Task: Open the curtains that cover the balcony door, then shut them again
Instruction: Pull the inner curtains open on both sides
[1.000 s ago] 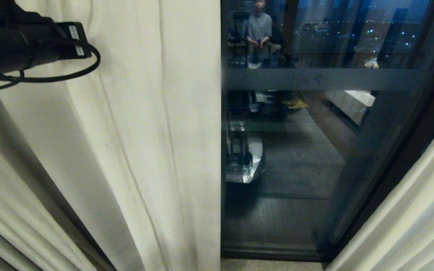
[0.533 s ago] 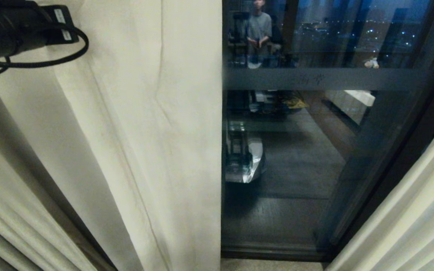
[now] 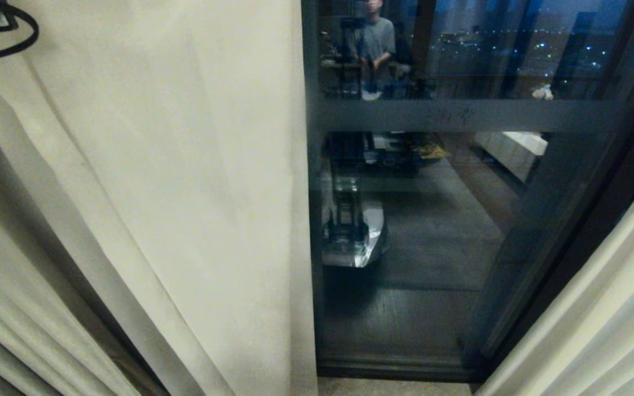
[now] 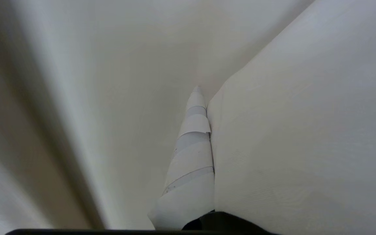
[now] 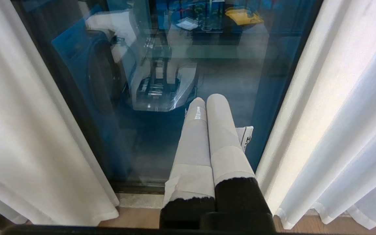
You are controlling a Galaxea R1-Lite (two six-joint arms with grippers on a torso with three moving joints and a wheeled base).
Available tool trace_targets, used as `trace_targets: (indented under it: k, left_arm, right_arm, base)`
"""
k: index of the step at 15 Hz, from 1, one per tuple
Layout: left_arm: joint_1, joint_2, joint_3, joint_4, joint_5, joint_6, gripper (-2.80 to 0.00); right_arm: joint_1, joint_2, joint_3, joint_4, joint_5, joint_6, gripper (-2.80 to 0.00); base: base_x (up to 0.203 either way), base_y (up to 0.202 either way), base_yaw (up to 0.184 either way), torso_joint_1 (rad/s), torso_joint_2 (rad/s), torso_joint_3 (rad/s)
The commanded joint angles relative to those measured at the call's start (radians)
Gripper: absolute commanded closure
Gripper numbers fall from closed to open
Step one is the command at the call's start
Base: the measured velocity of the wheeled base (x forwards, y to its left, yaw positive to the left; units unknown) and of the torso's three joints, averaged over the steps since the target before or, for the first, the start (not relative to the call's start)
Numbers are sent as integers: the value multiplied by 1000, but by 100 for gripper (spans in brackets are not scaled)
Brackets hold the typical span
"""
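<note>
Writing: faint dark scribbles show on the grey band across the door glass, too small to read; a white tag with black marks pokes out beside the right gripper's fingers in the right wrist view, also unreadable.
Left gripper: pinched tight on a fold of the left curtain. One tape-wrapped finger shows; the cloth lies pressed against it and hides the other finger. In the head view only a black cable loop and a bit of the black housing of this arm show, at the upper left corner against the cloth.
Right gripper: fingers pressed together, holding nothing, hanging in front of the door glass between the two curtains and touching neither.
Left curtain: cream woven cloth, stretched flat and smooth, with a straight hemmed edge beside the dark door frame; looser pleats hang further left.
Right curtain: the same cream cloth in soft vertical pleats, down the right edge of the head view, well apart from the left one.
Balcony door: tall glass panes in a near-black frame, uncovered between the curtains and glossy with reflections.
Reflections: a standing person in a grey shirt and the robot's base; distant city lights show through the glass.
Gripper fingers: long tapered shapes wound in pale tape, on black bases.
Floor: a pale sill strip under the door, then brown wood.
</note>
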Motion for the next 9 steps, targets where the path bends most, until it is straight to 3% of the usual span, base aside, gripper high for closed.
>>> trace_targets:
  k: [1, 5, 9]
  left_arm:
    - [70, 56, -51, 0, 1, -23, 0]
    - [195, 175, -173, 22, -5, -108, 0]
    - [277, 265, -198, 36, -7, -184, 0]
  right_arm:
    - [0, 0, 0, 0, 0, 0, 0]
    - [0, 0, 0, 0, 0, 0, 0]
    - [0, 0, 0, 0, 0, 0, 0]
  base:
    - [0, 0, 0, 0, 0, 0]
    - [0, 0, 0, 0, 0, 0]
    - [0, 0, 0, 0, 0, 0]
